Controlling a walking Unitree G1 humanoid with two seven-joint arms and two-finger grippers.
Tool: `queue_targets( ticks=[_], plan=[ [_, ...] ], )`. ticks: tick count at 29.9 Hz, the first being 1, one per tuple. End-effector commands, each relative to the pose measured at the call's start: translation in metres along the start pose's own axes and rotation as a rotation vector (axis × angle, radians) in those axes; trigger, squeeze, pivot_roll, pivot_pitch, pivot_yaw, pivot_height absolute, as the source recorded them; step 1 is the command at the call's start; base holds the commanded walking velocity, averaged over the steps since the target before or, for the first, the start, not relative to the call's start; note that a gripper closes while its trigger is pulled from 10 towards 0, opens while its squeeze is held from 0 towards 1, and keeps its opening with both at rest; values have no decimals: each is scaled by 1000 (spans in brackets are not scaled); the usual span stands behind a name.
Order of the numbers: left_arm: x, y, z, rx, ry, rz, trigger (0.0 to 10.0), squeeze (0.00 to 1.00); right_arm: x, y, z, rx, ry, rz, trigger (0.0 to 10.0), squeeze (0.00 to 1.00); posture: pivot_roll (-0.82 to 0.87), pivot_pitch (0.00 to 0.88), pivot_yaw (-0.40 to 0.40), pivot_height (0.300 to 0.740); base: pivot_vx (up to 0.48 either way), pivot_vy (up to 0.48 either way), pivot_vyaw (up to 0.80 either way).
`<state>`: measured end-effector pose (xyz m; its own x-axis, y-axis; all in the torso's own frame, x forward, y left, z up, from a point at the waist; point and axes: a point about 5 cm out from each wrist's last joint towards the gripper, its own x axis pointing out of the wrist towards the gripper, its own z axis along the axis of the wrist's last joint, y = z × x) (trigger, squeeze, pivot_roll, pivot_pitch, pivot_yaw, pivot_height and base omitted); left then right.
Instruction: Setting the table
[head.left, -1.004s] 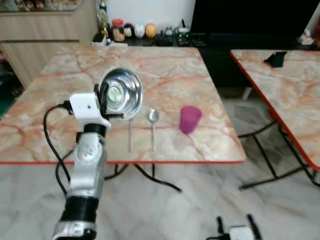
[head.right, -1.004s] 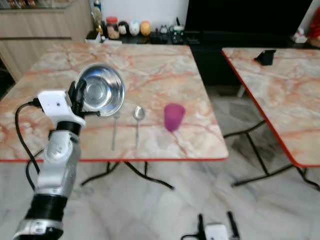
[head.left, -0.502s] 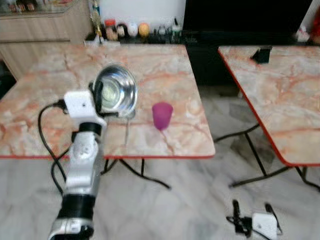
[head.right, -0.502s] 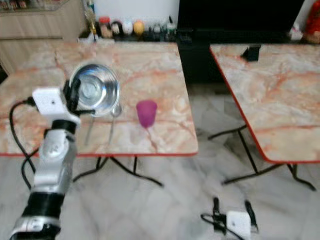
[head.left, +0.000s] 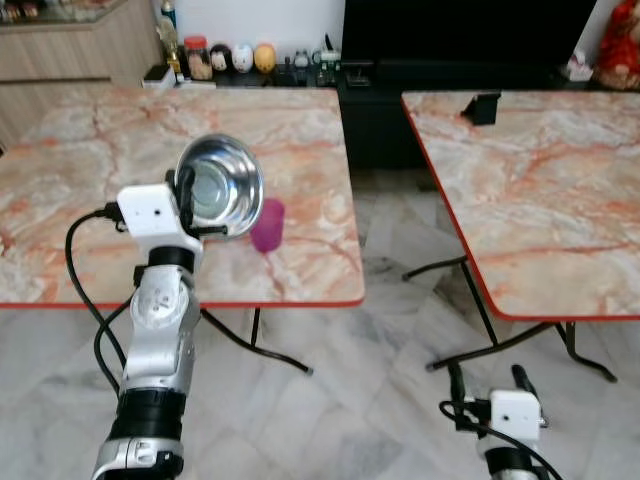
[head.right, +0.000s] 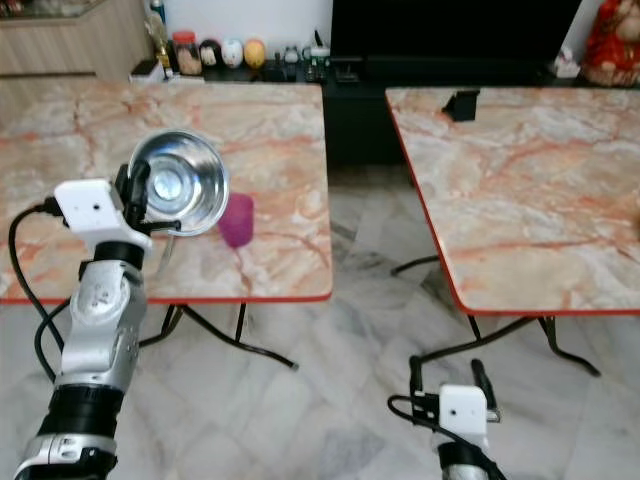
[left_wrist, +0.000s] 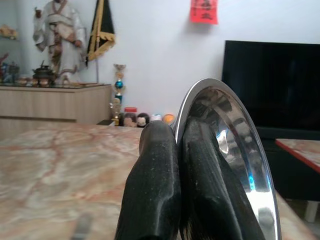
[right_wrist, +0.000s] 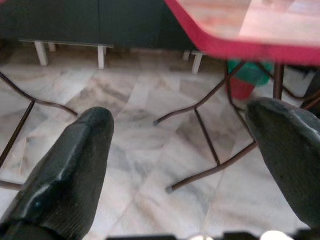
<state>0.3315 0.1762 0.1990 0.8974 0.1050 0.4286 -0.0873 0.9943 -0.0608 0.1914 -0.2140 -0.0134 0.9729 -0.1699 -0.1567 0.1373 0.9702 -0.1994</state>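
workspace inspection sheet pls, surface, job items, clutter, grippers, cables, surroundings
surface: two marble-pattern tables, left table and right table, red-edged
job's things: steel bowl held tilted above left table; purple cup upright on it
clutter: jars and ornaments behind left table; black object on right table
grippers: left gripper pinching bowl rim; right gripper open, high over floor
cables: black cable looping off left wrist
surroundings: marble floor, dark TV unit

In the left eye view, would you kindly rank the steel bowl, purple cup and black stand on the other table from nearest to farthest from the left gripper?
1. Steel bowl: pinched in the left gripper.
2. Purple cup: just beyond the bowl, on the near table.
3. Black stand: far corner of the right-hand table.
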Motion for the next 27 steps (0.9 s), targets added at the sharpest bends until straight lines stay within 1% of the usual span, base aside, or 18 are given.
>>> queue_targets(
  ticks=[1,4,5,8,9,10,11,12,13,16,18,20,21,25,27],
  plan=[
    [3,-1,6,-3,-23,-2,10000,0,-6,-3,-21,26,142,-26,10000,0,-33,0,-3,740,0,-289,0],
    [4,-1,7,-3,-27,2,10000,0,-14,-5,-39,66,260,-49,10000,0,-34,0,-2,740,0,-289,0],
    [5,0,7,-1,-29,4,10000,0,-17,-6,-47,67,318,-47,10000,0,-36,0,0,740,0,-289,0],
    [6,1,8,0,-32,8,10000,0,-20,-6,-56,78,398,-35,10000,0,-36,0,2,740,0,-287,0],
    [6,1,8,0,-32,8,10000,0,-20,-6,-56,78,398,-35,10000,0,-36,0,2,740,0,-289,0],
    [7,2,9,2,-37,13,10000,0,-22,-6,-63,86,463,-31,10000,0,-37,0,3,740,0,-285,0],
    [8,2,11,1,-43,17,10000,0,-23,-6,-66,88,502,-31,10000,0,-35,0,2,740,0,-285,0],
    [8,2,11,1,-43,17,10000,0,-23,-6,-66,88,502,-31,10000,0,-35,0,2,740,0,-285,0],
    [9,2,13,-2,-52,21,10000,0,-24,-5,-70,106,536,-30,10000,0,-30,0,1,740,0,-285,0],
    [12,1,19,-7,-80,25,10000,0,-30,-3,-78,97,617,1,10000,0,-30,0,1,740,0,-285,0],
    [15,0,27,-17,-114,30,10000,0,-34,-1,-82,91,656,19,10000,0,-20,0,-5,740,0,-281,0],
    [19,-2,40,-39,-161,25,10000,0,-37,2,-84,94,677,36,10000,0,-16,0,-6,740,0,-281,0],
    [20,-4,42,-40,-165,18,10000,0,-36,3,-83,99,676,41,10000,0,-16,0,-6,740,0,-281,0],
    [21,-9,45,-51,-168,-7,10000,0,-36,7,-83,106,677,49,10000,0,-20,0,-3,740,0,-281,0],
    [20,-12,40,-56,-149,-15,10000,0,-38,9,-85,113,692,48,10000,0,-20,0,-3,740,0,-281,0]
  ],
)
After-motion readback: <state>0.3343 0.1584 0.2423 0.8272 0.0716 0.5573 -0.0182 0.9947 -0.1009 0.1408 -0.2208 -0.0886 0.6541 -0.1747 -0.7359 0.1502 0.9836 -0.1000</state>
